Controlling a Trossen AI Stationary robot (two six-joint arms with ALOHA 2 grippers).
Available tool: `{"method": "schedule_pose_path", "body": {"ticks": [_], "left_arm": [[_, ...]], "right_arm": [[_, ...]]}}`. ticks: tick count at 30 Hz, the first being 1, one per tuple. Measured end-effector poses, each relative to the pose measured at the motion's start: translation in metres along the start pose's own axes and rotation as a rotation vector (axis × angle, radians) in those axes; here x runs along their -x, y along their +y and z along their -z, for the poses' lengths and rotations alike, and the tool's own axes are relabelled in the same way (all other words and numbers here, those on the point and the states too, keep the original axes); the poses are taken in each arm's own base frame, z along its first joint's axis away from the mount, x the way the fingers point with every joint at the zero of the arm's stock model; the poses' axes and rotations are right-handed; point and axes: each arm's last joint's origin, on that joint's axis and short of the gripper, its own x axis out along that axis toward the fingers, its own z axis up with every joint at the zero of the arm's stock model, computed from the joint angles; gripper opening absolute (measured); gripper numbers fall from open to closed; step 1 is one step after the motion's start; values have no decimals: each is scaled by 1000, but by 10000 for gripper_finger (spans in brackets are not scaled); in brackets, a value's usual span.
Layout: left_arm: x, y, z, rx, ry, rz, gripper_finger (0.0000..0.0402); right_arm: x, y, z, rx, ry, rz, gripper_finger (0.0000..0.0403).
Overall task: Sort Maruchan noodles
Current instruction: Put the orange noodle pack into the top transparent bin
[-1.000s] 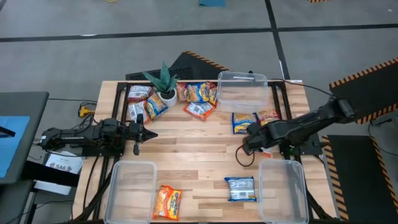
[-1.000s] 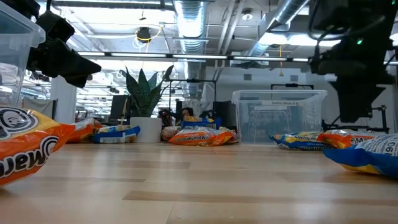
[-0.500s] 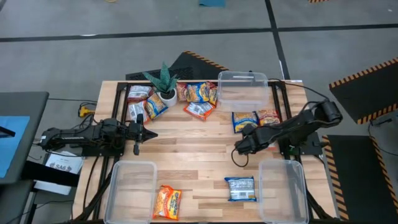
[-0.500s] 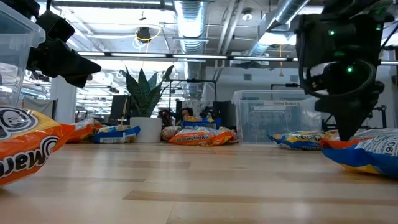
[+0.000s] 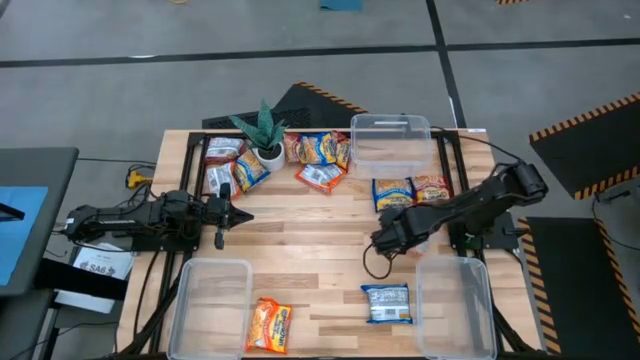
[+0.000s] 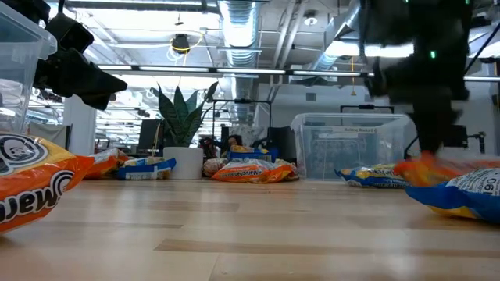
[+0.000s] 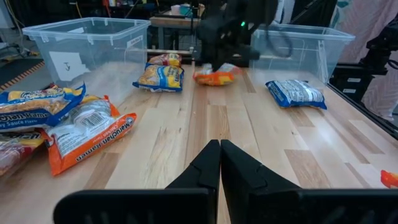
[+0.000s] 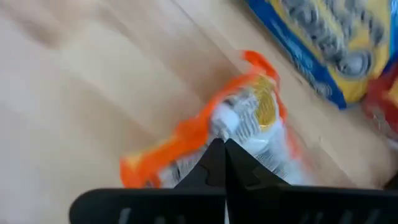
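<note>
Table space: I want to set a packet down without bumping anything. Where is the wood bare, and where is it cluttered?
The widest bare wood lies mid-table, between the left gripper and the right gripper. A smaller patch sits between the orange packet and the blue packet. The far edge is crowded: plant, packets and a clear bin.

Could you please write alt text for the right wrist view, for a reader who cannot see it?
The right gripper is shut on the edge of an orange noodle packet just above the wooden table. A blue-yellow packet lies beyond it.
</note>
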Motion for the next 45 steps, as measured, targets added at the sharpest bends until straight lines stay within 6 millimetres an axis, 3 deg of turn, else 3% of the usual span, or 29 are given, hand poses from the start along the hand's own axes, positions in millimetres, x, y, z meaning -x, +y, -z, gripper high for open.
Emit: {"method": "schedule_pose_path", "body": {"ticks": [6,11,14,18,22,27,31,38,45], "left_arm": [[0,0,0,0,0,0,0],[0,0,0,0,0,0,0],[0,0,0,0,0,0,0],[0,0,0,0,0,0,0],[0,0,0,0,0,0,0],[0,0,0,0,0,0,0],[0,0,0,0,0,0,0],[0,0,0,0,0,0,0],[0,0,0,0,0,0,0]], "right_arm": [[54,7,-14,79,-138,-168,6],[100,5,-33,142,-368,-331,6],[122,-8,-48,148,-515,-332,6],[139,-39,-71,80,-676,-191,6],[140,-79,-95,-40,-736,-44,6],[127,-126,-122,-166,-702,97,6],[111,-150,-138,-214,-633,184,6],[81,-159,-156,-137,-499,261,7],[59,-148,-166,2,-401,287,62]]}}
